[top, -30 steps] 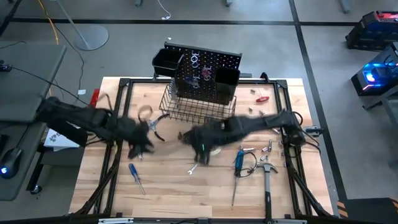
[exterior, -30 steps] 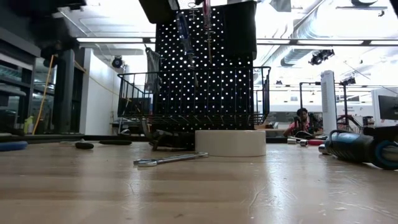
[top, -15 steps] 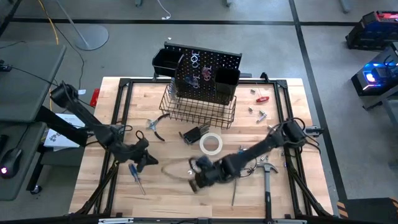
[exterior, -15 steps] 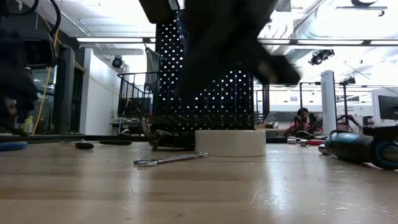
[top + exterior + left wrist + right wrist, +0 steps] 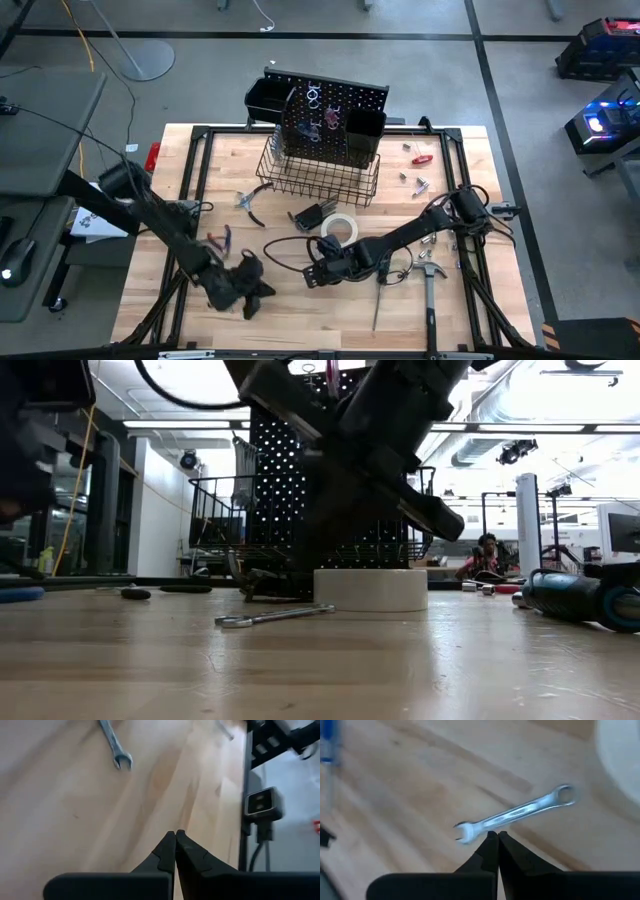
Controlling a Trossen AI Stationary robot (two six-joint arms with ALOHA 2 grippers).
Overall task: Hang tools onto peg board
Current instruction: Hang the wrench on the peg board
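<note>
Both arms work low over the front half of the bench (image 5: pixel 470 310), and neither carries anything. The left gripper (image 5: pixel 247 288) hovers near the front left, its jaws clenched tip to tip on nothing, as its wrist view shows above bare wood. The right gripper (image 5: pixel 312 271) sits near the middle, just in front of the white tape roll (image 5: pixel 339 230), jaws likewise pressed together and empty. Its wrist view looks straight down on a silver wrench (image 5: pixel 515 813) lying flat on the wood just beyond the fingertips, so the arm seems lined up on that tool; shut jaws cannot take it, so they would have to part first.

The peg board (image 5: pixel 335 120) stands upright at the back edge with a wire basket (image 5: pixel 318 170) hung at its foot, and a few items already hang on it. Most tools lie loose on the bench: black-handled pliers (image 5: pixel 250 203) before the basket, a claw hammer (image 5: pixel 430 285) at the right. They lie flat and spread apart, which leaves room to reach each one singly.
</note>
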